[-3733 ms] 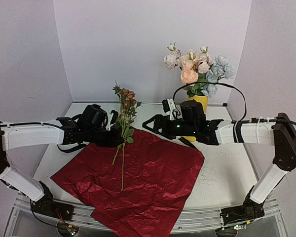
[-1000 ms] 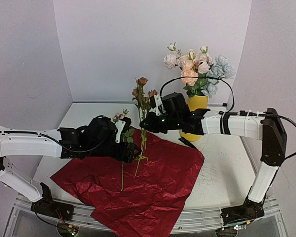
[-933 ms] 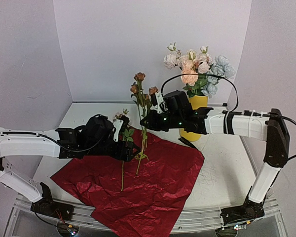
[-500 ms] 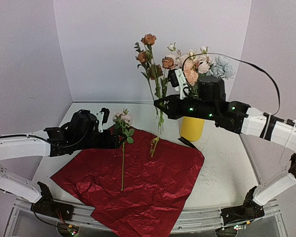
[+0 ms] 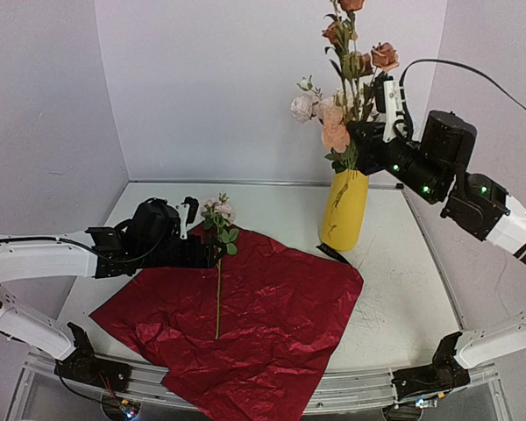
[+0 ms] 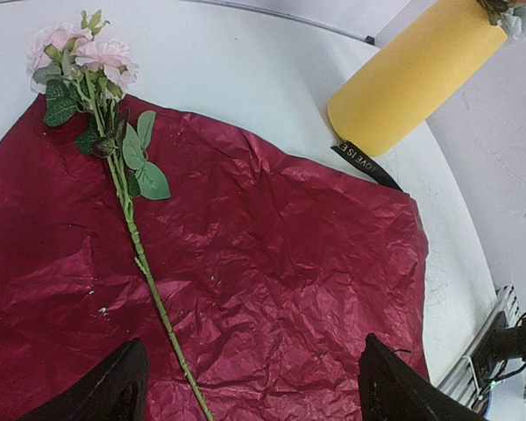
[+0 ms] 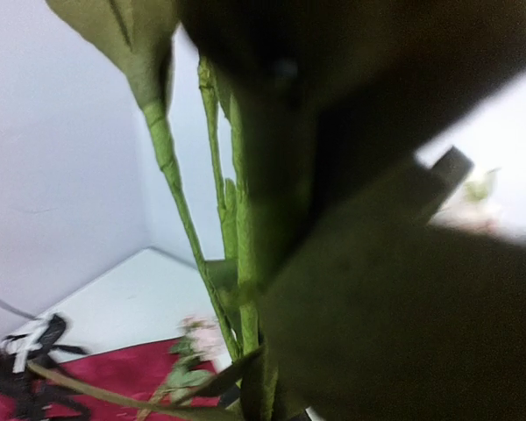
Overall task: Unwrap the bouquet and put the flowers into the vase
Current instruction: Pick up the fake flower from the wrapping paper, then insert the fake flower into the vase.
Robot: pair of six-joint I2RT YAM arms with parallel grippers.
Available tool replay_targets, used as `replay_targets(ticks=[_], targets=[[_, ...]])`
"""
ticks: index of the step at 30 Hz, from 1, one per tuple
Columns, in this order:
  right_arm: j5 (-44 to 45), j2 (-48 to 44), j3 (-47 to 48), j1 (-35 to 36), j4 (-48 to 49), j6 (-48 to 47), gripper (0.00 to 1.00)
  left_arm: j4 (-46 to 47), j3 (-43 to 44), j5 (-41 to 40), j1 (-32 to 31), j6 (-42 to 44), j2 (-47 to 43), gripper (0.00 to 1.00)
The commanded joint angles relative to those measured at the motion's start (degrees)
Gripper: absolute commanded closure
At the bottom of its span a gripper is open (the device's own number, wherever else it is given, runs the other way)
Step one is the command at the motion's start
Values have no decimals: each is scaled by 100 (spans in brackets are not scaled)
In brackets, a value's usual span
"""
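Note:
The bouquet lies undone: its dark red paper (image 5: 245,316) (image 6: 289,263) is spread flat on the table. One pink flower (image 5: 217,263) (image 6: 127,219) lies on the paper, blooms toward the back wall. My left gripper (image 5: 207,253) (image 6: 254,395) hovers open over its stem, touching nothing. My right gripper (image 5: 361,136) (image 7: 272,289) is shut on the rusty brown flowers (image 5: 359,44) (image 7: 241,263), held upright high above the yellow vase (image 5: 344,210) (image 6: 412,79). Several flowers (image 5: 329,118) stand in the vase.
A black ribbon (image 5: 333,254) (image 6: 364,165) lies by the foot of the vase at the paper's right corner. White walls close the table at the back and on both sides.
The right gripper has lifted the rusty brown flowers off the paper and carried them up and right to above the vase. The left arm has drawn back a little to the left.

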Motion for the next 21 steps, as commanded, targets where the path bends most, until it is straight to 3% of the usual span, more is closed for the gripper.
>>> replay_targets(ticks=[1, 6, 11, 21], targets=[[1500, -107, 571, -113, 94, -920, 100, 60, 238, -71, -3, -8, 119, 16], [1720, -62, 856, -691, 76, -819, 100, 32, 294, 24, 1, -25, 310, 17], [1194, 122, 1036, -1530, 81, -155, 100, 24, 347, 76, -7, -23, 413, 17], [969, 863, 2096, -1773, -125, 286, 100, -42, 294, -6, 0, -34, 339, 17]])
